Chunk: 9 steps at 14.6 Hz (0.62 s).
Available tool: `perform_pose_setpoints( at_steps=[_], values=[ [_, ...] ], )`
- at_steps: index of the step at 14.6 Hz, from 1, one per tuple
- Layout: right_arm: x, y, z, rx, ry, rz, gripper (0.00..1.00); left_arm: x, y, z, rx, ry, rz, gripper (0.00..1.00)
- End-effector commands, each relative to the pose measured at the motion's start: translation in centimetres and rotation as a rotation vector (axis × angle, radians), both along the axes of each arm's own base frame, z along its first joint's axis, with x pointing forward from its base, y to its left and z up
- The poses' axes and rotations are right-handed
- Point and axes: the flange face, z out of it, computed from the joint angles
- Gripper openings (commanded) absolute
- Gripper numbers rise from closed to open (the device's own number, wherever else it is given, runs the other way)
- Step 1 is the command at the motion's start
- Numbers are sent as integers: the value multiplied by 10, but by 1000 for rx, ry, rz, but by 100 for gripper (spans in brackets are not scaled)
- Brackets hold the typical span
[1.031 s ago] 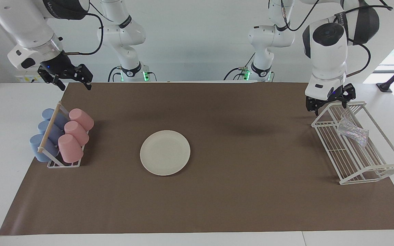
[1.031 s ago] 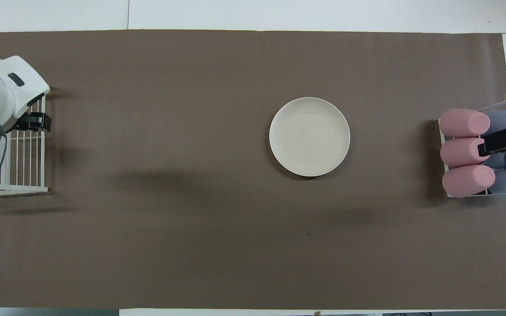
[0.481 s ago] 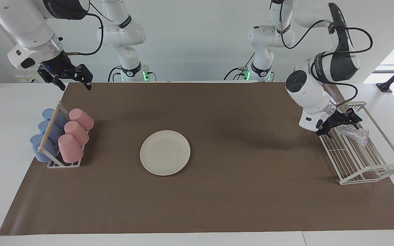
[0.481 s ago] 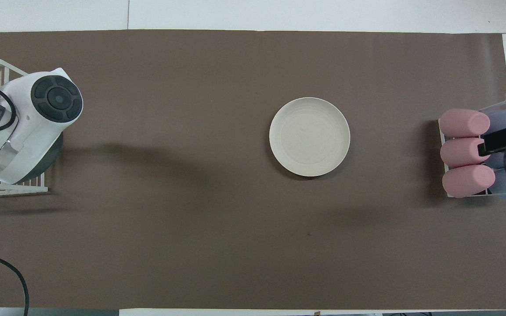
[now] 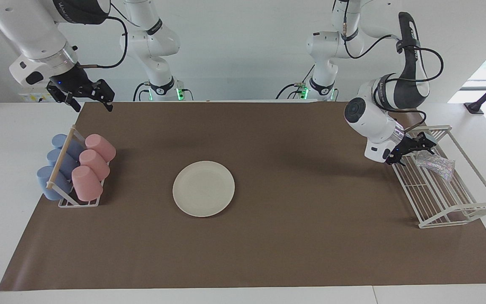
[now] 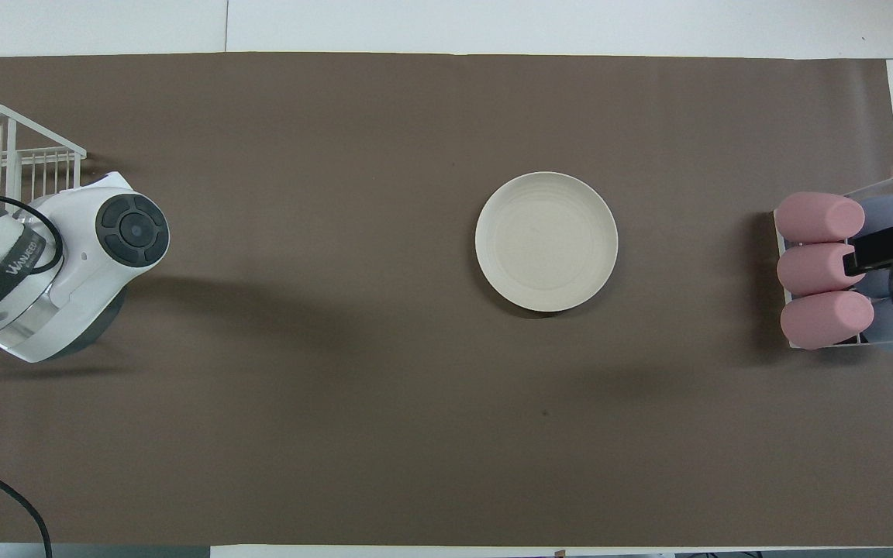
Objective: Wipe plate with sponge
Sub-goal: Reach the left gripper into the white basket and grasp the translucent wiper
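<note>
Sponge point(image 5: 435, 164): lies in wire rack point(image 5: 458, 211), left arm's end. Left gripper point(image 5: 411, 148): fingers spread, at rack's edge beside sponge, likely lining up pickup. Plate point(image 5: 203, 188): mid-table, bare, unwiped. Right gripper point(image 5: 86, 96): spread, empty, waits over table near cup rack point(image 5: 76, 200).

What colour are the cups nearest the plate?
Pink cups, three in the holder; the overhead view shows them best.

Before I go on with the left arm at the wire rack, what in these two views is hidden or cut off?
- Silvery glittery sponge in the white wire rack: hidden in the overhead view by the left arm's wrist.
- Left gripper: covered in the overhead view by its own wrist; contact with the sponge cannot be told.
- Wire rack: cut off by the overhead view's edge.
- Blue cups: partly cut off in the overhead view.
- Right gripper: waits over the table's edge near the cup rack.
</note>
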Motion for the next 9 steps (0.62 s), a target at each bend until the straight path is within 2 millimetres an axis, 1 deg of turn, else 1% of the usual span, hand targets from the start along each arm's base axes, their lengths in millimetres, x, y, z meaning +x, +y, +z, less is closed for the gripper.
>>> perform_pose_setpoints(
  at_steps=[1,4,5,7,8,9],
  values=[
    [1,3,3,0,9,-20,100,-18,6,1,-5,-30,-8,100],
    [1,3,3,0,9,-20,100,-16,13,3,-3,-36,2,100],
    [1,3,3,0,9,-18,100,-14,13,4,1,-42,-12,100],
    [1,4,3,-1,10,-34,100,-12,24,3,-2,-48,-10,100],
    [2,7,3,-2,10,-31,100,-11,25,3,-6,-51,-14,100],
    [2,8,3,-2,10,-28,100,-11,24,3,-5,-51,-14,96]
  ],
)
